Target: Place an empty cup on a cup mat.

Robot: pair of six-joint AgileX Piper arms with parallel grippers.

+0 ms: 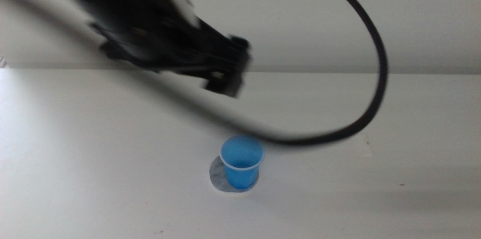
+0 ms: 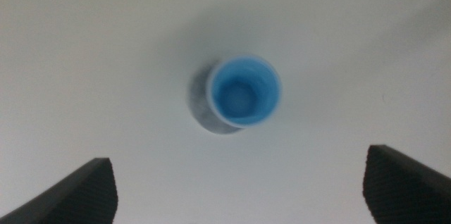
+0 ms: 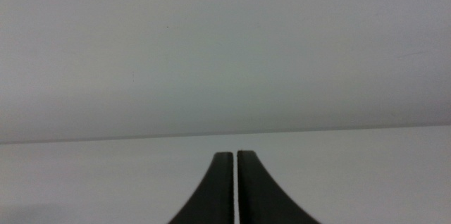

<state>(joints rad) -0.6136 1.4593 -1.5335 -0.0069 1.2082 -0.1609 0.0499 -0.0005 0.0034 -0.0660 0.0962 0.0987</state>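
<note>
Blue cup upright on cup mat; left gripper above, spread wide; right gripper pressed closed, empty.

You see the cup as smooth bright blue plastic with a thin pale rim, faintly translucent. The cup mat under it looks matt, grey and speckled. The table is a plain white matt surface. In your left wrist view the left gripper shows dark, finely textured, matt fingers.
</note>
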